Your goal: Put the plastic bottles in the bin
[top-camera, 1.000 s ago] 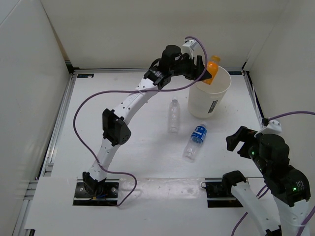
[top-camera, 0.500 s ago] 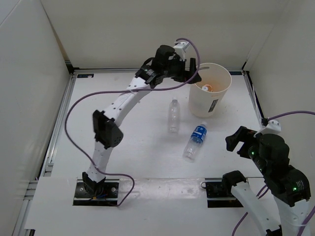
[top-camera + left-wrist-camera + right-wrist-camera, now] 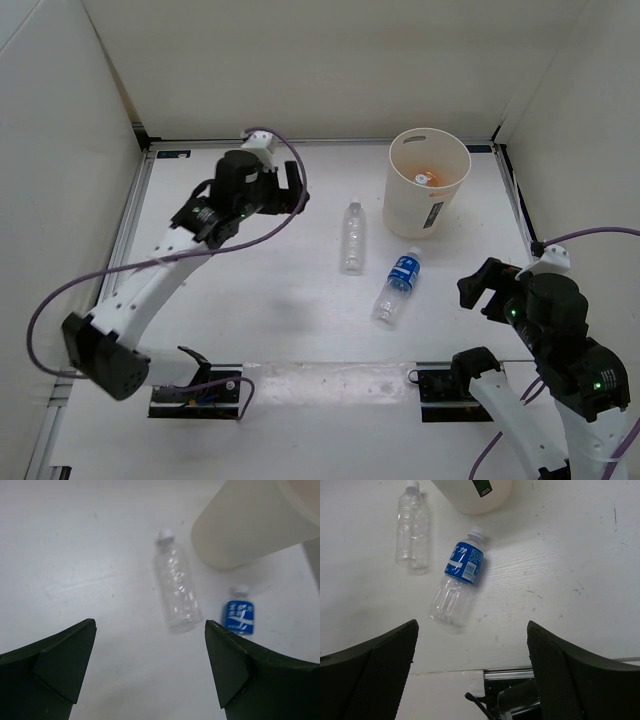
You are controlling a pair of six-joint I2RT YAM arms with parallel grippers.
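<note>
**Top external**
- Bin point(image 3: 420, 212): upright, far-right part of surface point(image 3: 250, 300).
- Orange bottle point(image 3: 425, 178): inside bin, at the bottom. Done.
- Clear bottle point(image 3: 352, 235): lying flat just left of bin, cap toward the far wall.
- Blue-label bottle point(image 3: 397, 288): lying flat, near side of bin, cap toward bin. Apart from the clear one.
- 2nd clear bottle: not seen in any view.
- Left gripper point(image 3: 290, 195): in the air, left of the clear bottle, touching nothing.
- Right gripper point(image 3: 483, 285): near-right, beside the blue-label bottle, holds nothing.

**Left wrist**
- Fingers point(image 3: 60, 665) wide apart, nothing btwn them.
- Clear bottle lies ahead, bin wall behind it, blue label to its right.
- Est. handling: looks empty, so prob. v. light. Thin walls will dent if squeezed hard. Smooth and round, so likely to roll or slip.
- Best hold: across the ribbed mid-body, jaws square to the long axis. Not at cap or neck.

**Right wrist**
- Gripper spread wide, empty.
- Blue-label bottle lies ahead, centred btwn the fingers, cap almost at the bin base.
- Est. handling: same as above. The label band should give more grip than bare plastic, so take it there or just below.
</note>
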